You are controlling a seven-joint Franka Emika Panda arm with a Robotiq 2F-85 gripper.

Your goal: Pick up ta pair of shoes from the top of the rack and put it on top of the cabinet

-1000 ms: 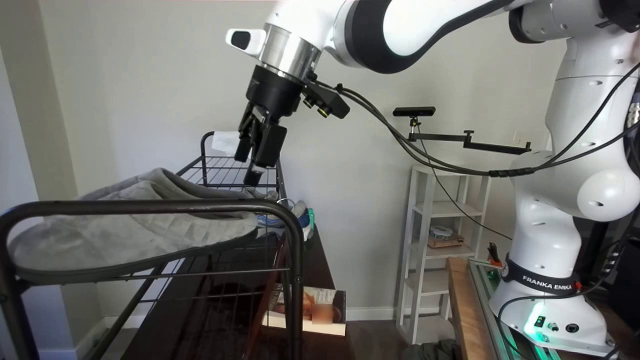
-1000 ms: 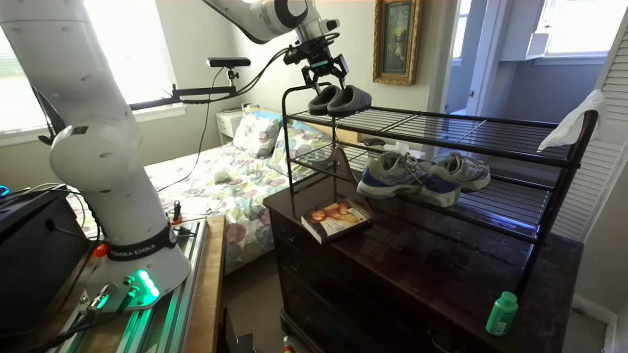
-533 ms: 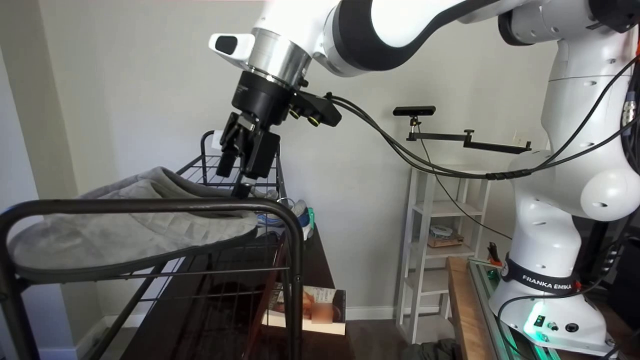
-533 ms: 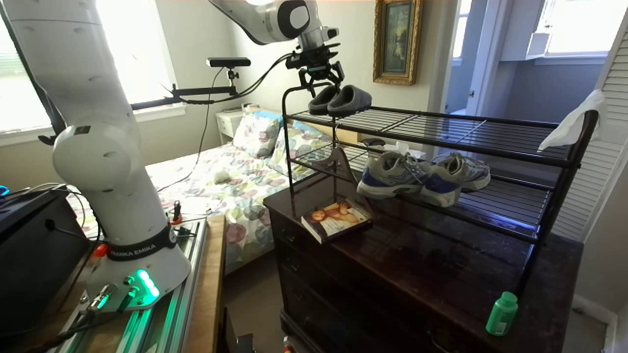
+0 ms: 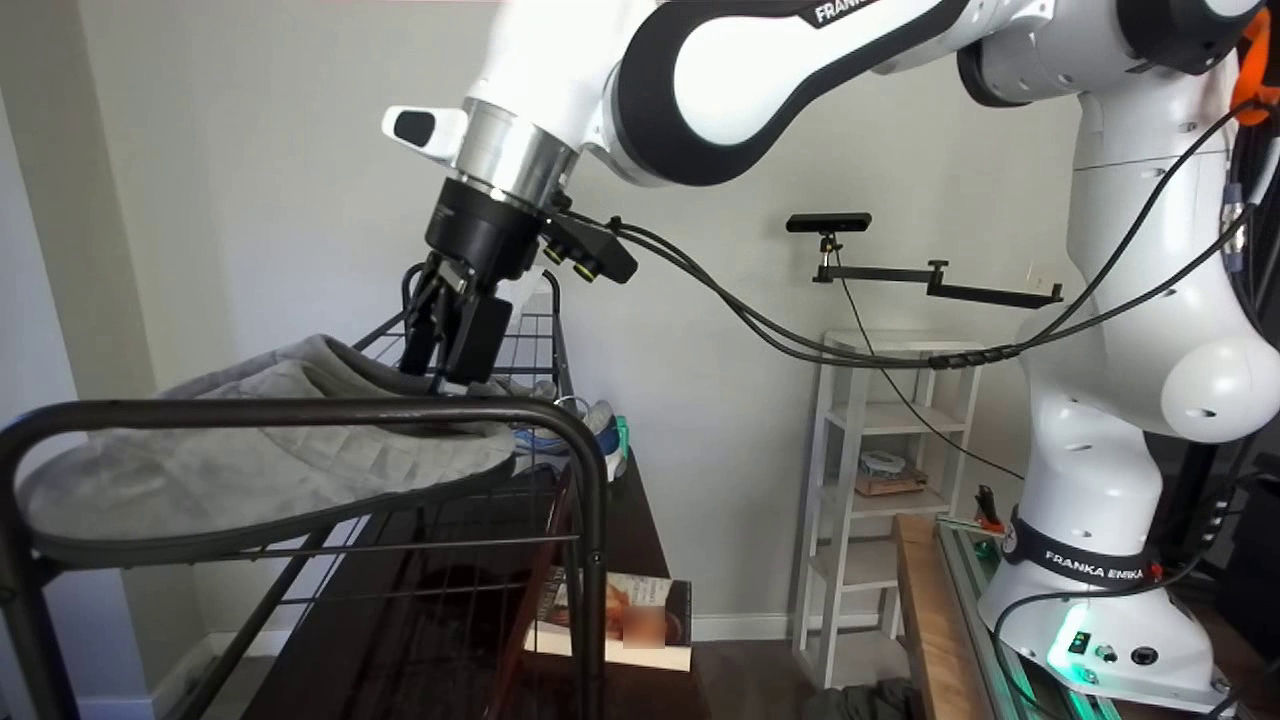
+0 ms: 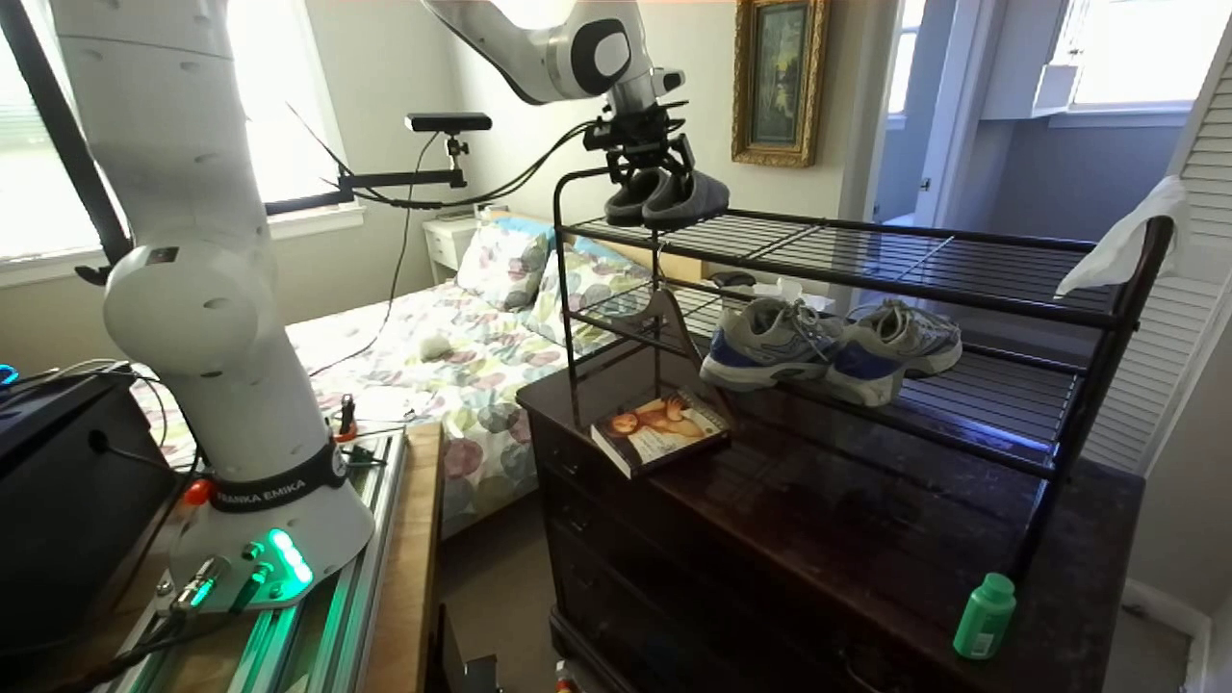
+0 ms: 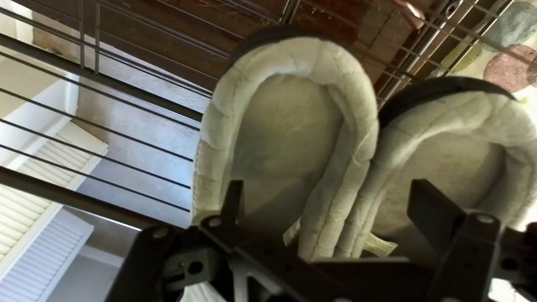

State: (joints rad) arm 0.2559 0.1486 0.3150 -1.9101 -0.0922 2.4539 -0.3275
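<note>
Shoes (image 5: pixel 265 475) crosswise on rack (image 5: pixel 300 412), toes away from robot (image 5: pixel 1090 520)

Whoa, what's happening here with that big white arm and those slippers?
A robot arm has its open claw at a pair of grey slippers, with one of its fingers at each slipper's opening. Whether it touches them, I can't tell. Neither slipper is lifted yet: both sit side by side on top of the black rack. The job is to move them onto the dark cabinet below.
</note>
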